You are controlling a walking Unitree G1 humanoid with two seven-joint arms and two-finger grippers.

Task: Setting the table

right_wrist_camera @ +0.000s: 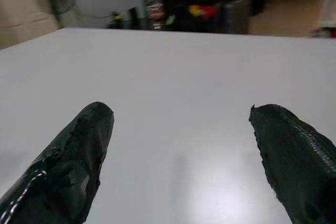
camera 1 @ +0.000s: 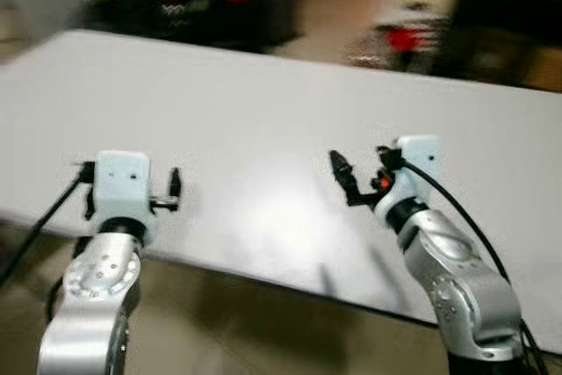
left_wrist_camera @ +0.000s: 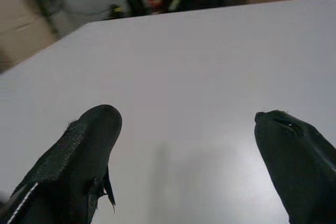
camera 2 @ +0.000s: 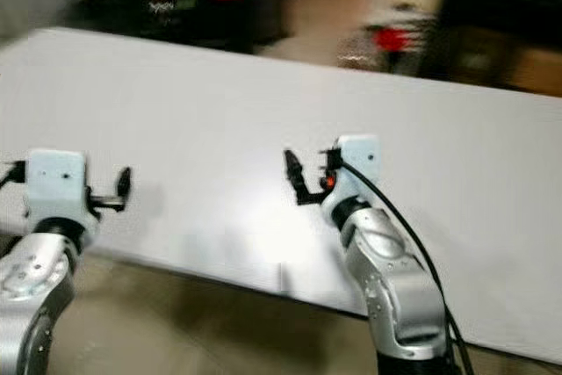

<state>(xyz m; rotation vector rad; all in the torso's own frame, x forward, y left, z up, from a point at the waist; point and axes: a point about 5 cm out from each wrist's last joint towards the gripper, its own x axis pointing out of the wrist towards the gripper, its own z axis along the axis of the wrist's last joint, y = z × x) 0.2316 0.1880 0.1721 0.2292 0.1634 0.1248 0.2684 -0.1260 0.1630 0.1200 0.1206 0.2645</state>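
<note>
Both the left gripper [left_wrist_camera: 186,145] and the right gripper [right_wrist_camera: 181,145] are held wide open and empty over the white table [camera 1: 263,103], pointed across it.

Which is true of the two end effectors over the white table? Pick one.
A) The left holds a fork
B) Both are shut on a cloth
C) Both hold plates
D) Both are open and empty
D: the left end effector and right end effector have spread fingers with only the bare table between them.
</note>
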